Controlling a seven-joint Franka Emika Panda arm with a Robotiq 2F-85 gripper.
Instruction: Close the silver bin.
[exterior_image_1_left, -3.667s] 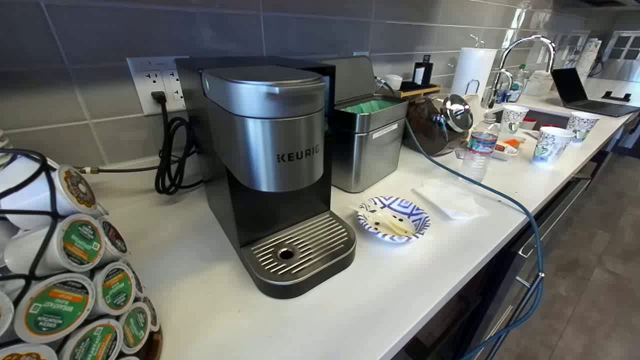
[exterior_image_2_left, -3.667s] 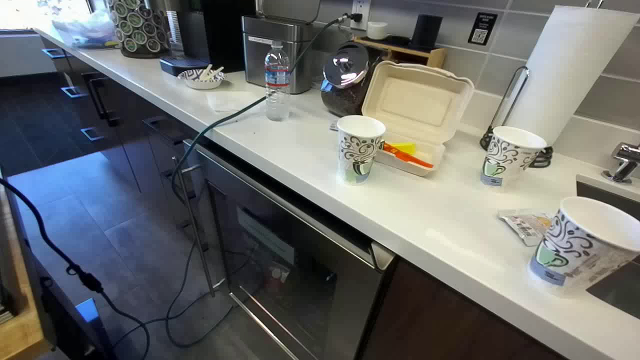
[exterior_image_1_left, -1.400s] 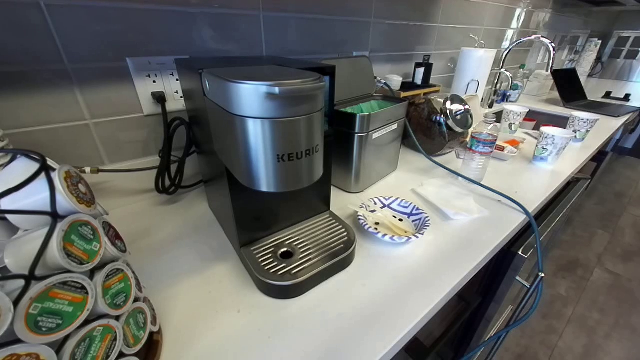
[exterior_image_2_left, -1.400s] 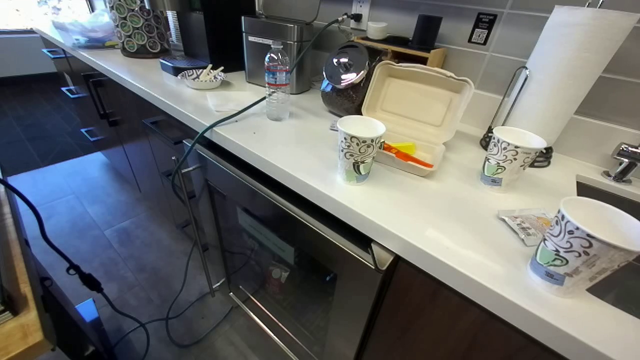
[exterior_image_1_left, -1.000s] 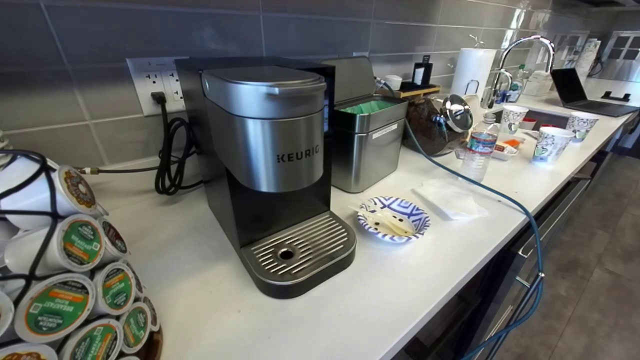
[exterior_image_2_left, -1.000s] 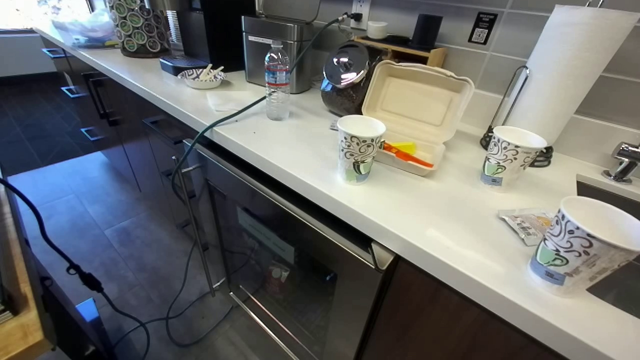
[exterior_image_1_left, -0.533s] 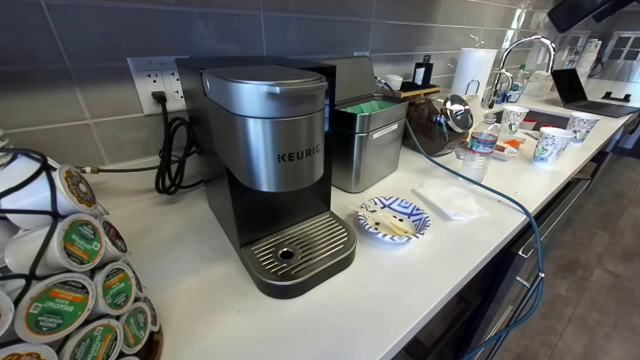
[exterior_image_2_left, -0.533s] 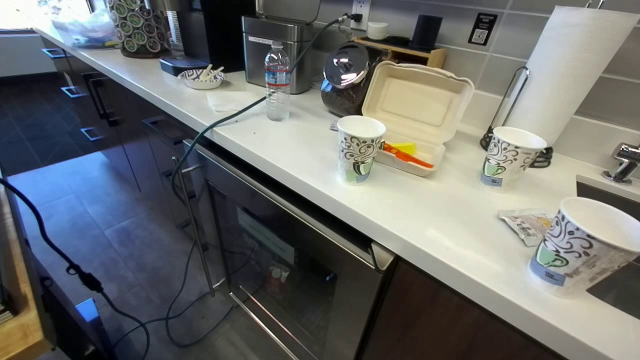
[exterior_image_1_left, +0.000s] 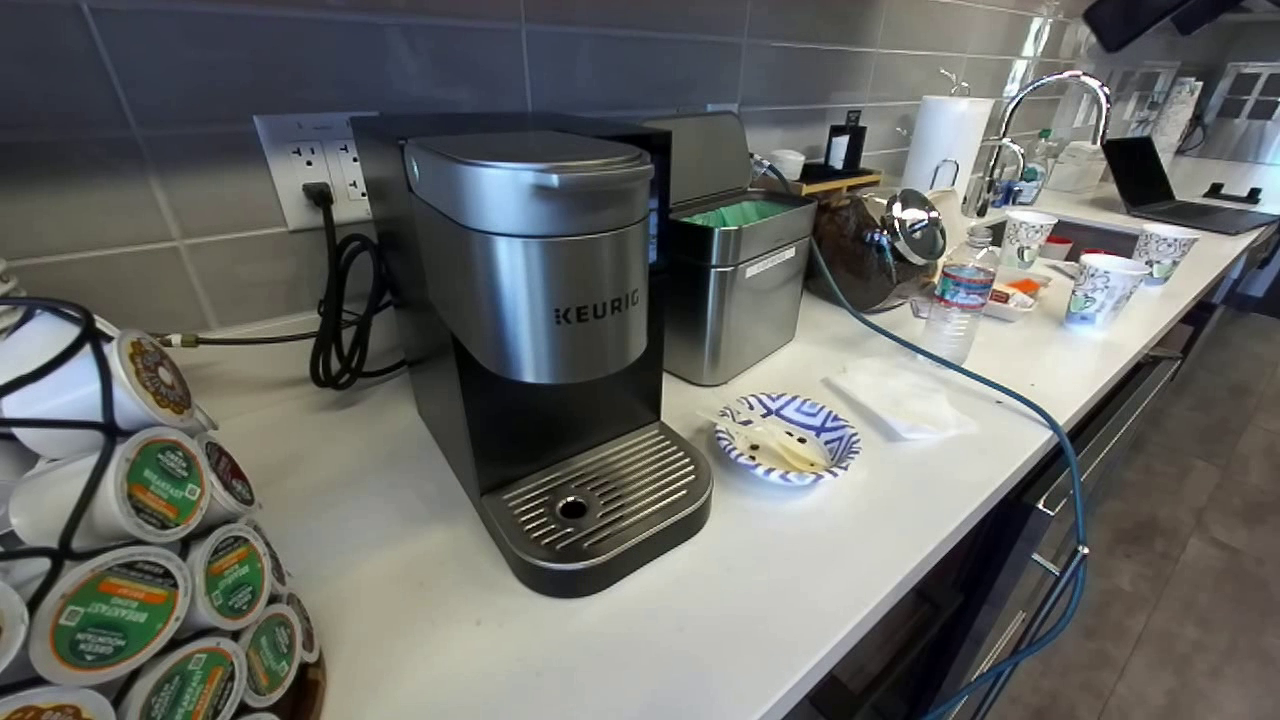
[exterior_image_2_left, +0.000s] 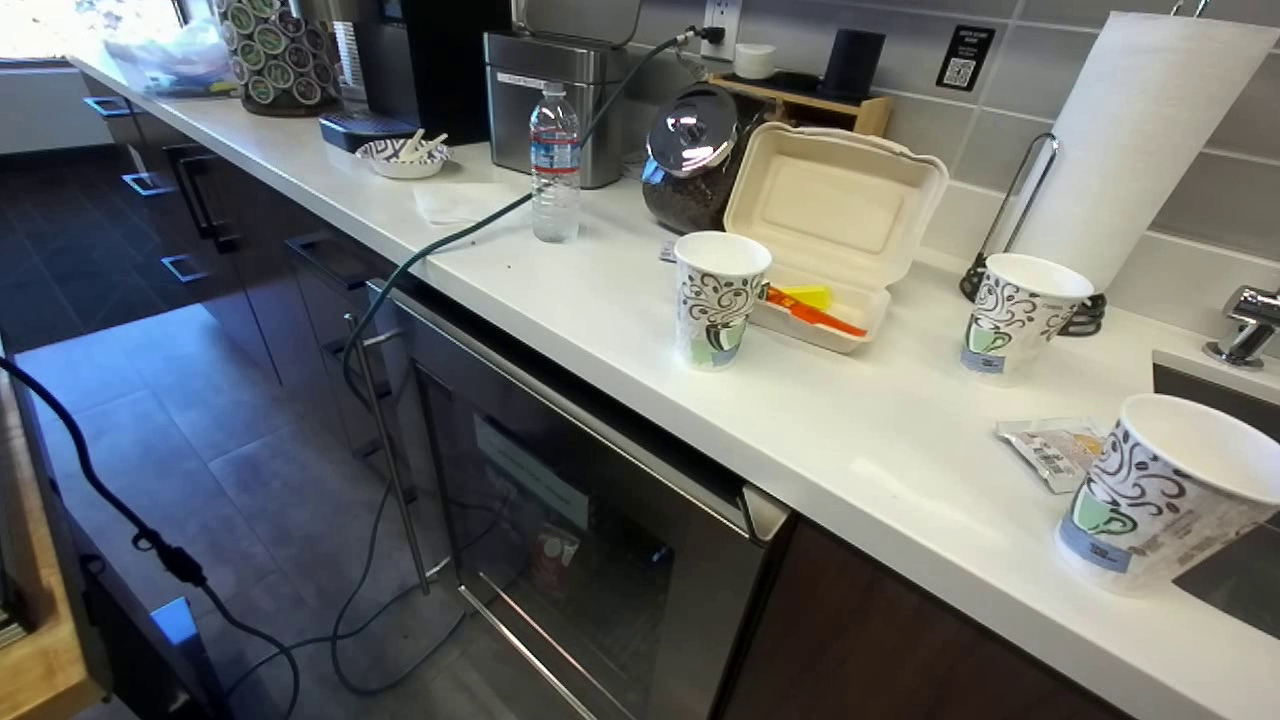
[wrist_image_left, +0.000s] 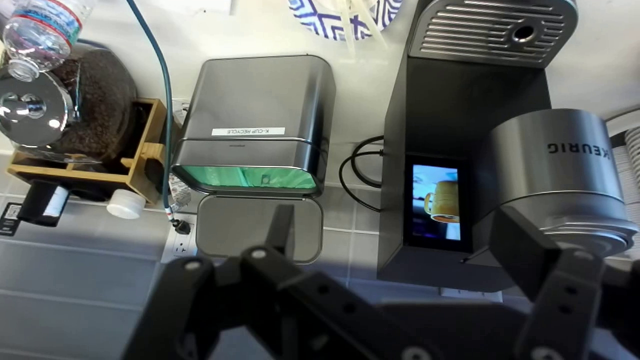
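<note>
The silver bin stands on the counter beside the coffee maker, and also shows in an exterior view and the wrist view. Its lid stands raised at the back against the wall side. A green liner shows inside. In the wrist view, which looks upside down, my gripper is open and empty. Its fingers are wide apart; one overlaps the raised lid in the picture, the other overlaps the coffee maker. Contact cannot be told. A dark part of the robot shows at the top right.
The Keurig coffee maker stands close beside the bin. A blue cable runs past the bin's other side. A glass jar, a water bottle and a patterned bowl stand near. Paper cups stand farther along.
A dark robot part has come into an exterior view at the top right within the last second and has shifted slightly left. The bin and its raised lid have not moved.
</note>
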